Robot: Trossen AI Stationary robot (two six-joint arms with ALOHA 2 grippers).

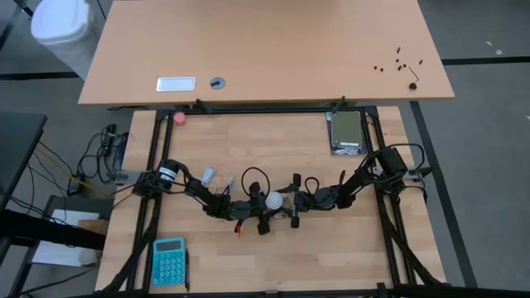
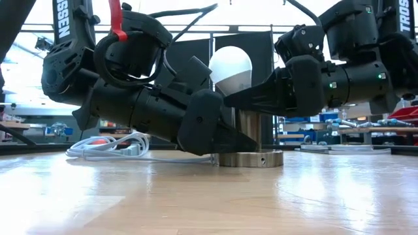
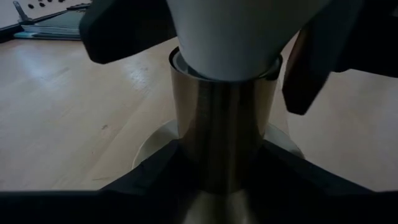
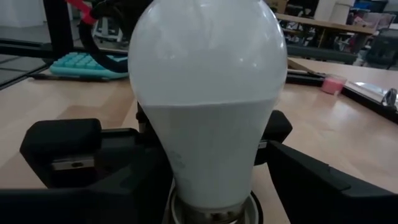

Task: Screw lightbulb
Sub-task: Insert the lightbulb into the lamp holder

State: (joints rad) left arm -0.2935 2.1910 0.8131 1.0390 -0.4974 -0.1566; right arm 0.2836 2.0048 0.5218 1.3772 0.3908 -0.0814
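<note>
Between both grippers, mid-counter (image 1: pixel 331 257), the lightbulb (image 2: pixel 230 70) stands upright w/ its base down in the brass socket (image 2: pixel 247 140) — seated, tho how far the thread is in can't be told.

Left gripper (image 3: pixel 217 180) sits low, fingers (image 3: pixel 149 177) opening around the socket's barrel just under the bulb's neck, releasing it. Right gripper (image 2: pixel 228 101) comes in from the opposite side at the bulb's tapered lower part. Its fingers flank the neck, but in the right wrist view they look a touch apart from the white shell, so I read it as opened off the bulb, not gripping — prob. between turns.

Risks from here:
- Right gripper re-closes too high on the taper → frosted shell is slick, fingers slide up and the turn slips w/o advancing the thread.
- Bulb not quite vertical when re-gripped → cross-threading, jams partway.
- Too much squeeze on the globe → could crack it.
- Left gripper stays open → socket spins w/ the bulb, white cord (image 2: pixel 111 147) behind the left arm winds up, no tightening.
- Both grippers very near each other around the neck — fingers could clash on next rotation.
</note>
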